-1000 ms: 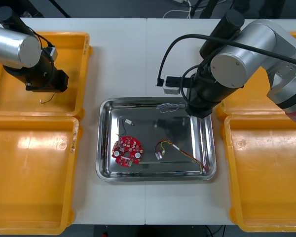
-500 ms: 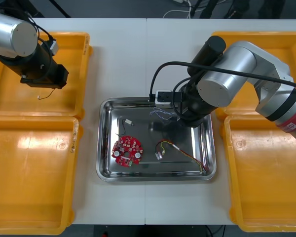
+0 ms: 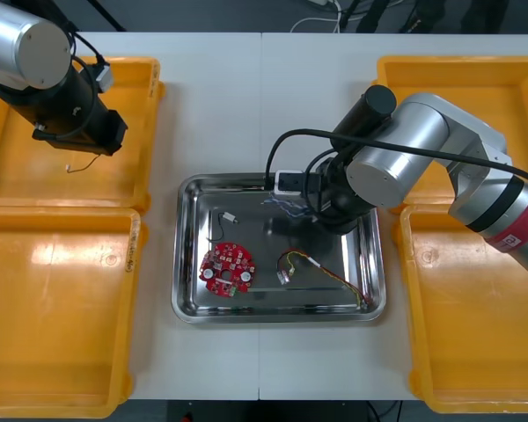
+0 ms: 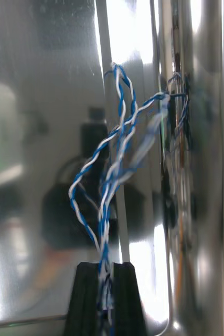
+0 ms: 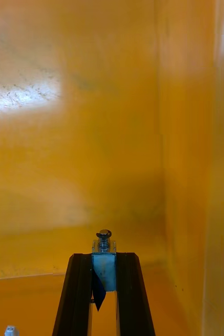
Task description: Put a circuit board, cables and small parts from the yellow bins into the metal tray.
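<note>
Now, right claw (image 4: 106, 269) letting go of cable; small metal part (image 5: 105, 270) in left claw (image 5: 104, 257).

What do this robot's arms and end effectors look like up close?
The left arm and right arm are thick, rounded silver tubes that turn black toward the wrist. The right arm carries a red band with a white marking, and a black cable loops to a small white box. The left end effector and right end effector each have two flat black fingers.

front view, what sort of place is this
Likely a robot kitting bench: yellow bins flank a metal tray; over it the right gripper lets go of a twisted cable, the left gripper holds a small metal part over a bin.
</note>
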